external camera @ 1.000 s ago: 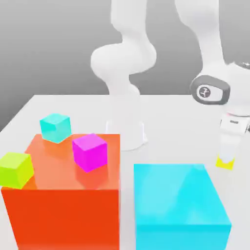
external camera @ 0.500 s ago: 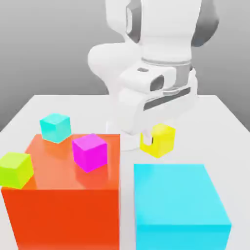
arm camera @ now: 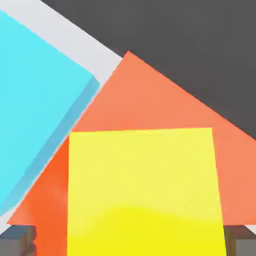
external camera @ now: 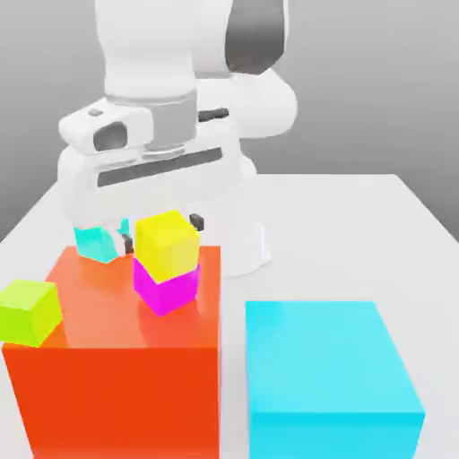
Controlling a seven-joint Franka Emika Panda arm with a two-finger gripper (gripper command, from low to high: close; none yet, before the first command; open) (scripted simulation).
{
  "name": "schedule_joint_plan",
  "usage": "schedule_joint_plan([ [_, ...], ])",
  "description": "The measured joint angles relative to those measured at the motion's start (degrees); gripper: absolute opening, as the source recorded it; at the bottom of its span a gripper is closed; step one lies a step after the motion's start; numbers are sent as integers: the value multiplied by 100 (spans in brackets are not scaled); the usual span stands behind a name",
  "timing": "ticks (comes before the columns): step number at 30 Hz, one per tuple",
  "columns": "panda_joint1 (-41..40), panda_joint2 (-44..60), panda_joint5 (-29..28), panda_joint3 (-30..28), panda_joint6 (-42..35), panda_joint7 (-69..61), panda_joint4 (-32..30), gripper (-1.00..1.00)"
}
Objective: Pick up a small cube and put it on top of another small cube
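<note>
With its fingers spread apart, the end effector (external camera: 163, 231) flanks the yellow cube (external camera: 168, 245).

Simulated robot workspace: white robot arm (external camera: 148, 134), bare grey backdrop, plain blocks (external camera: 332, 359) on pale tabletop (external camera: 359, 233).

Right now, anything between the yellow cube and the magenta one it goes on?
Nothing visible: the yellow cube sits directly on the magenta cube, with the open gripper around it.
</note>
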Motion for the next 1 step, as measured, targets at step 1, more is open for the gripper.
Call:
schedule_joint_plan([
  [1, -1, -91, -5, 18, -225, 8, 135, 100],
])
